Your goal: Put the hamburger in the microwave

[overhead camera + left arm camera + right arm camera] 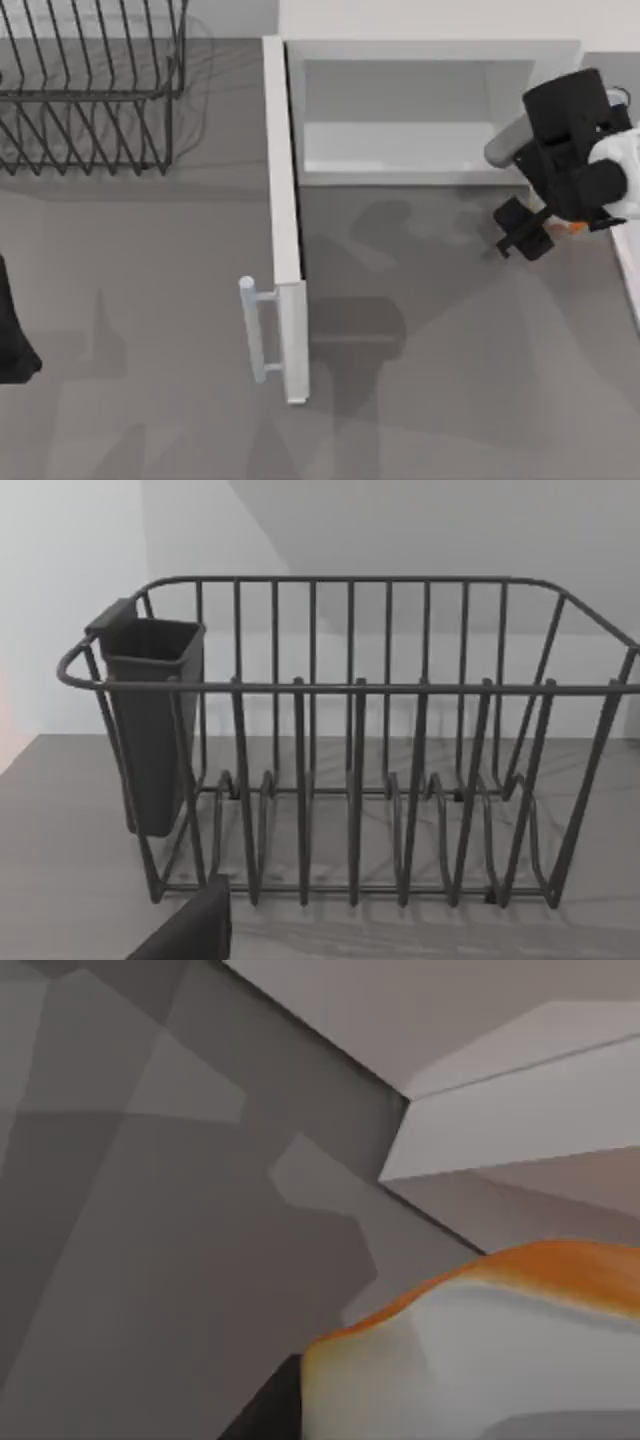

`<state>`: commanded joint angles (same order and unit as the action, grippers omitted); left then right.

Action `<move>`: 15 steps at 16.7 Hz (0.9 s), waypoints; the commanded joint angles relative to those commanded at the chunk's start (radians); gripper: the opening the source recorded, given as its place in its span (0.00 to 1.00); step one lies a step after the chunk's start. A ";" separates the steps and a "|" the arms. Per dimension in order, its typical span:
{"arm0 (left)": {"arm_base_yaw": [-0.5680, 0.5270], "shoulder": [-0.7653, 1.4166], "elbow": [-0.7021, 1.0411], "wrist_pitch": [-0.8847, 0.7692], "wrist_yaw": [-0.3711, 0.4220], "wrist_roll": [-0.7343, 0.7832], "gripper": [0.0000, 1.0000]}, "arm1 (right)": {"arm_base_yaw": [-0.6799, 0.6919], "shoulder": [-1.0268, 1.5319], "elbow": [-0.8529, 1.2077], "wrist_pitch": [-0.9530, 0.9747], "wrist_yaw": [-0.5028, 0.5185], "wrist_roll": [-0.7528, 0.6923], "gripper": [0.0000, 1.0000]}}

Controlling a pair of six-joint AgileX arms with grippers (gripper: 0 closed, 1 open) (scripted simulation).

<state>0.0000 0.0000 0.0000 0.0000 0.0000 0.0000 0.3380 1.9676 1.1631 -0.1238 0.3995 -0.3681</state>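
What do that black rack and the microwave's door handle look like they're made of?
The rack looks like thin dark-coated metal wire: slim bent rods, matte finish. The door handle on the microwave looks like brushed or polished metal, a pale silvery bar, though it might be silver-painted plastic.

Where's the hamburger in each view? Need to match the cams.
Top view: hamburger, an orange sliver at the right gripper, right of the microwave mouth.
Right wrist view: hamburger close up, orange-rimmed, in front of the camera.
Left wrist view: this camera faces the rack instead.
Shared landmark: the microwave's white body, in the top and right wrist views.
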 joint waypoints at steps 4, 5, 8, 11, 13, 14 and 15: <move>0.000 0.000 0.000 0.000 0.000 0.000 1.00 | 0.198 0.165 0.029 0.376 0.124 0.359 0.00; 0.000 0.000 0.000 0.000 0.000 0.000 1.00 | 0.234 0.195 0.033 0.454 0.152 0.430 0.00; 0.000 0.000 0.000 0.000 0.000 0.000 1.00 | 0.311 0.258 0.043 0.627 0.223 0.590 0.00; 0.000 0.000 0.000 0.000 0.000 0.000 1.00 | 0.342 0.283 0.050 0.704 0.261 0.660 0.00; 0.000 0.000 0.000 0.000 0.000 0.000 1.00 | 0.344 0.285 0.051 0.709 0.263 0.664 0.00; 0.000 0.000 0.000 0.000 0.000 0.000 1.00 | 0.344 0.285 0.051 0.709 0.263 0.664 0.00; 0.000 0.000 0.000 0.000 0.000 0.000 1.00 | 0.344 0.285 0.051 0.709 0.263 0.664 0.00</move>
<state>0.0000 0.0000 0.0000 0.0000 0.0000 0.0000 0.6819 2.2523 1.2141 0.5850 0.6625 0.2955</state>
